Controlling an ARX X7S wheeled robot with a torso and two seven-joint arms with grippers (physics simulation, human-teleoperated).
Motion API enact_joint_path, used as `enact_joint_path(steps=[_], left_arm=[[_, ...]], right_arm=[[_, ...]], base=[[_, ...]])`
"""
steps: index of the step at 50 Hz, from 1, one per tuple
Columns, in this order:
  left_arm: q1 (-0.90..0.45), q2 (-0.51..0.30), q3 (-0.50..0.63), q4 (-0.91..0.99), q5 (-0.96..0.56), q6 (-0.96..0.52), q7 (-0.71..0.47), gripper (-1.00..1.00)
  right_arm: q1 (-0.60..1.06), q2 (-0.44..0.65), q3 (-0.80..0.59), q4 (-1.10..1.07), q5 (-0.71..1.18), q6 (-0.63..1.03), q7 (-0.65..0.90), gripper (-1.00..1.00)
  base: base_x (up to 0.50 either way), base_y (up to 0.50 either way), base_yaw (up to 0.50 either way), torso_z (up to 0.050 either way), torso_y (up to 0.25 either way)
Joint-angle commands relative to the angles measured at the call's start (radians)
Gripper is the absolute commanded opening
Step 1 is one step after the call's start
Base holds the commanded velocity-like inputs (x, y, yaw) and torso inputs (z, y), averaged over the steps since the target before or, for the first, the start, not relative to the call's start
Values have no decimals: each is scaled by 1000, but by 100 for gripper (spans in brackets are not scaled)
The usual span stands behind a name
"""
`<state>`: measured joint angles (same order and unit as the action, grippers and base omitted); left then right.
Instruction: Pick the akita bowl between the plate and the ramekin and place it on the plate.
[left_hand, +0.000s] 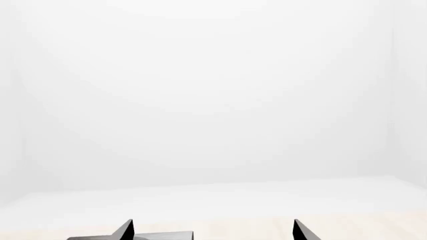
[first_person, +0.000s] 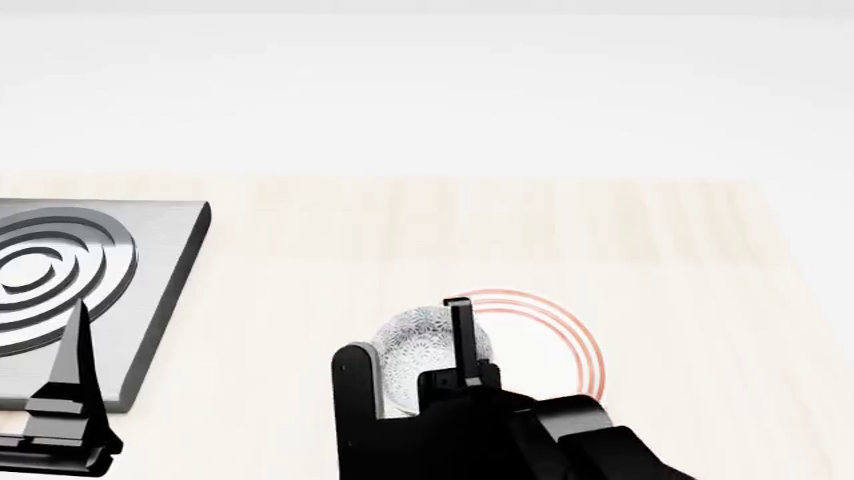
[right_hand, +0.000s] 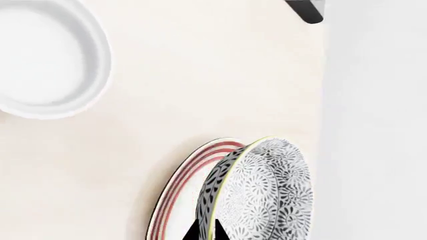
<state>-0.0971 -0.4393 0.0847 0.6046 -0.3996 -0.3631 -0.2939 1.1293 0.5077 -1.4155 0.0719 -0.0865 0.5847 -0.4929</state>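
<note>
The speckled grey-and-white akita bowl is at the left edge of the plate, a white plate with red rings; whether it touches the plate I cannot tell. My right gripper is shut on the bowl's rim. In the right wrist view its two dark fingertips pinch the wall of the bowl, with the plate's red-ringed rim beside it and the plain white ramekin some way off. My left gripper is open and holds nothing, and stands at the near left.
A grey slab with raised concentric rings lies at the left of the pale wooden table, right behind the left gripper; its corner shows in the left wrist view. The table's right edge is well away from the plate.
</note>
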Motion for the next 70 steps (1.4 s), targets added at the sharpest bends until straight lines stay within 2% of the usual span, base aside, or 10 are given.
enact_joint_path(steps=[1,19,32,45,52,70], left_arm=[[-1,-2,2,1,-3,-1,-3,100],[-5,-4,6,0,-15,0,1,100],[4,-6,1,-12,-22,22,10,100],[9,-8,3,-14,-22,27,8,100],[11,-11,3,-16,-25,31,11,100],[9,-17,-4,-12,-61,34,27,100]], right_arm=[[28,16,27,45,-19,-7,14,-100],[48,-67,48,357,-19,-111,70,-100],[26,-175,31,607,-36,-242,138,-100],[19,-239,36,758,-35,-333,187,-100],[28,-314,48,933,-28,-429,236,-100],[36,-391,49,1132,-23,-545,266,-100]], base=[[0,0,0,0,0],[0,0,0,0,0],[0,0,0,0,0],[0,0,0,0,1],[0,0,0,0,0],[0,0,0,0,0]])
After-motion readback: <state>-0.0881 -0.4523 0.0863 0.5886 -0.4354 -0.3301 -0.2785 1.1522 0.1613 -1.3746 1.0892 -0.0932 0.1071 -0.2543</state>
